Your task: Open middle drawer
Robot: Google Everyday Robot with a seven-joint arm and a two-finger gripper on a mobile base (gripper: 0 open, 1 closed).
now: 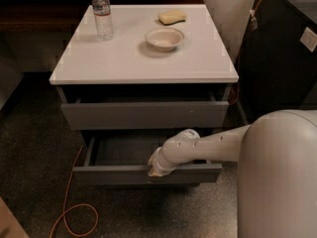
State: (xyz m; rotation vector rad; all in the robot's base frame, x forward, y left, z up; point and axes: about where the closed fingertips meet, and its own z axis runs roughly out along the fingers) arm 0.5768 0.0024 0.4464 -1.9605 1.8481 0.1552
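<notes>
The middle drawer (119,174) is a wide, shallow grey drawer below the white-topped cabinet's upper drawer. It stands pulled out toward me, and its grey inside (124,150) shows. My gripper (157,168) sits at the top edge of its front panel, a little right of centre. My white arm (213,144) reaches to it from the lower right, across the drawer's right part. The gripper's tip is hidden against the panel.
The taller-fronted upper drawer (143,114) is slightly ajar. On the cabinet's white top (99,63) stand a water bottle (102,11), a bowl (164,38) and a yellow sponge (172,17). An orange cable (69,202) lies on the floor at left. A dark cabinet (282,48) stands at right.
</notes>
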